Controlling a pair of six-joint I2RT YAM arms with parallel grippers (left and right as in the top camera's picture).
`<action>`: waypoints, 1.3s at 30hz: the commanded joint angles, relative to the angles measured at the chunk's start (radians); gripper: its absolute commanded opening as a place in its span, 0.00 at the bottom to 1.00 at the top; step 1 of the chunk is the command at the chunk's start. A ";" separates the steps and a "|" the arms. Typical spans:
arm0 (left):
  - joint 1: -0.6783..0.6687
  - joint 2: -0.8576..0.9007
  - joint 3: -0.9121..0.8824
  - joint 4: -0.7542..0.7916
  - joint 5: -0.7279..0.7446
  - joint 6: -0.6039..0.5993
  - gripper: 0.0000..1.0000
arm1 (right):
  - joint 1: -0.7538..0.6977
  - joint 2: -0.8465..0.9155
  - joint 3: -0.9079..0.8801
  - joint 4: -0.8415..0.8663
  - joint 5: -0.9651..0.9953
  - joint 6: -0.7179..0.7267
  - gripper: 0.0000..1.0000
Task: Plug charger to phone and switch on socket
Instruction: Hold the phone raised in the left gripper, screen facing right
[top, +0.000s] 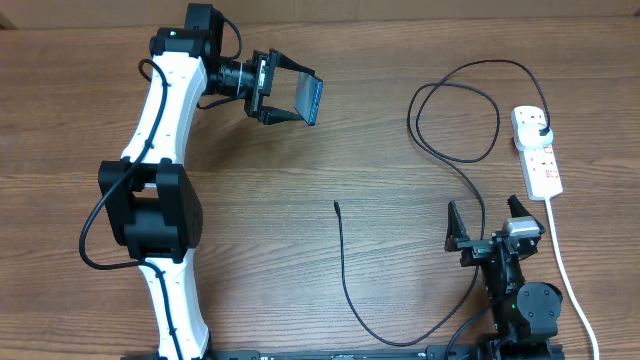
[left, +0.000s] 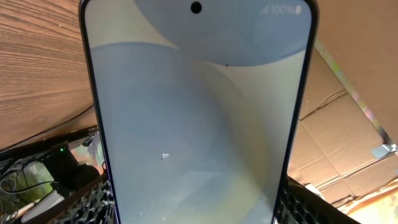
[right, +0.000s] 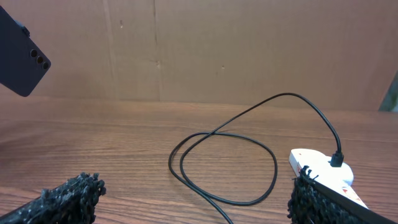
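My left gripper (top: 293, 92) is shut on the phone (top: 311, 97), holding it by its two long edges above the back left of the table. In the left wrist view the phone's lit pale screen (left: 199, 112) fills the frame between the fingers (left: 93, 200). The charger (top: 343, 265) lies on the table with its connector tip (top: 337, 205) free near the middle. Its cable loops at the right (right: 224, 155), and its black plug (top: 541, 130) sits in the white socket (top: 540, 160). My right gripper (top: 487, 222) stands open just left of the socket (right: 317, 163), holding nothing.
The socket's white cord (top: 566, 275) runs down the right edge, beside the right arm's base. A cardboard wall (right: 217, 50) closes off the far side. The phone's dark back (right: 22, 65) shows high up in the right wrist view.
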 joint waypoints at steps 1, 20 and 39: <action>0.004 0.002 0.032 0.001 0.052 0.016 0.04 | -0.003 -0.010 -0.011 0.005 0.010 0.003 1.00; 0.004 0.002 0.032 0.001 -0.025 0.035 0.04 | -0.003 -0.010 -0.011 0.005 0.010 0.003 1.00; 0.003 0.002 0.032 -0.024 -0.451 0.083 0.04 | -0.003 -0.010 -0.011 0.005 0.010 0.003 1.00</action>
